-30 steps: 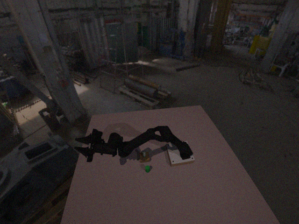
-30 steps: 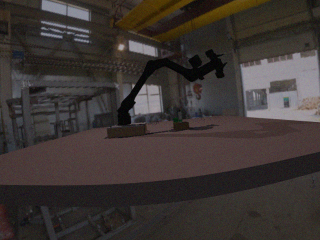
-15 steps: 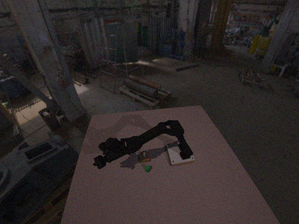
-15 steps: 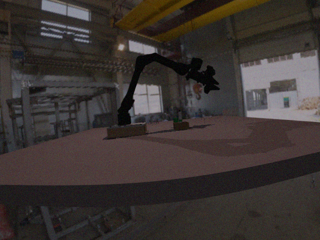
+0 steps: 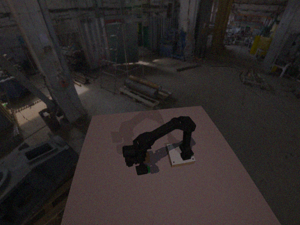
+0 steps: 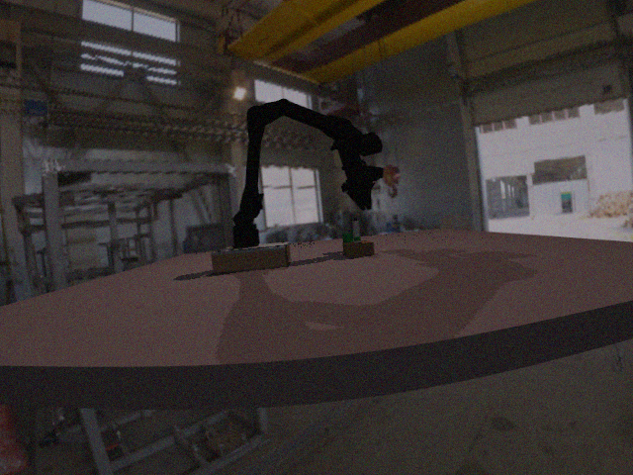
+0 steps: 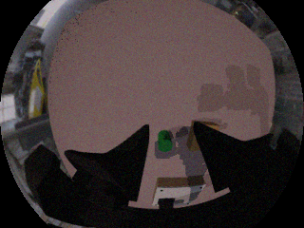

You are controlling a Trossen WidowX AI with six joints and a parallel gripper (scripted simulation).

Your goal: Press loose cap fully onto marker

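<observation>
- One black gripper (image 7: 170,152) hangs above the bench (image 6: 460,276), pointing down, fingers partly apart with nothing between them.
- Below it, the green cap (image 7: 165,141) stands on the bench, just left of the tan holder block (image 6: 358,248).
- The marker (image 6: 355,225) stands upright in that block.
</observation>
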